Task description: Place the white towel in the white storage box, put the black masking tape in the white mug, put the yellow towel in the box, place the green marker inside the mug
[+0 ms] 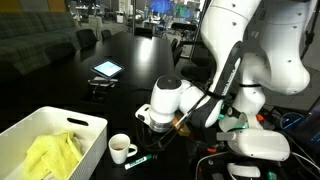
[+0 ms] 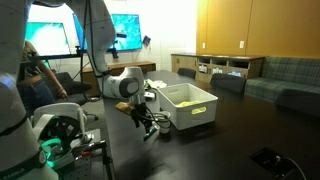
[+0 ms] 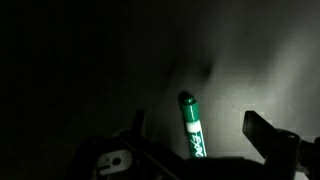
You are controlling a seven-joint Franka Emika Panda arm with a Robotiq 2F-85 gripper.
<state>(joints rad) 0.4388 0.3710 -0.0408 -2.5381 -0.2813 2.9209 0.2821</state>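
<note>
Green marker (image 3: 191, 125): lies on the dark surface in the gap between your fingers (image 3: 262, 135), which stand wide apart and grip nothing. In an exterior view the marker (image 1: 137, 160) rests just beside the white mug (image 1: 121, 148).
White mug: upright on the surface (image 1: 160, 70), handle towards the marker.
Next to the mug stands the white storage box (image 1: 92, 140), with the yellow towel (image 1: 55, 152) heaped inside.
Surface: black, broad and matte, with a lit tablet (image 1: 106, 69) further back.
Room: dim, with a sofa (image 2: 285, 75), low wooden cabinets (image 2: 215, 65), a wood-panelled wall (image 2: 250, 30) and bright screens (image 2: 50, 35).
</note>
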